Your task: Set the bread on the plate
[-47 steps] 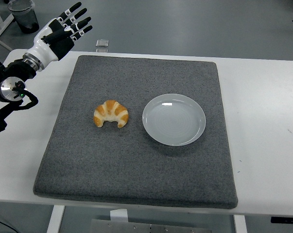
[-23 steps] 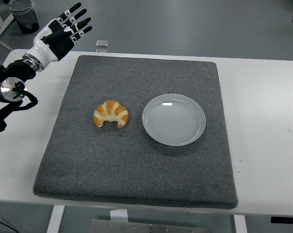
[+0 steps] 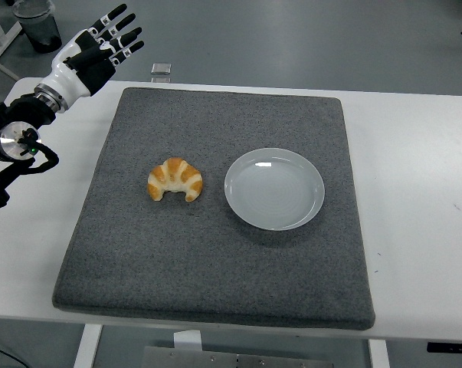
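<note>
The left hand [image 3: 100, 47] hovers at upper left, fingers spread, holding nothing. The bread [image 3: 175, 180] lies mid-mat [image 3: 215, 268], just left of the plate [image 3: 274, 188]. Risks: a hard pinch could crush it, a shallow grip could drop it short, or a knock could shift the plate.

Bright, even overhead light, everything sharp edge to edge. A small glare streak sits on the plate [image 3: 274, 188], well right of the left hand's [image 3: 100, 47] spread fingers [image 3: 122, 34]. Soft shadows hug the croissant [image 3: 175, 180]; slight edge bowing, possibly lens distortion.
</note>
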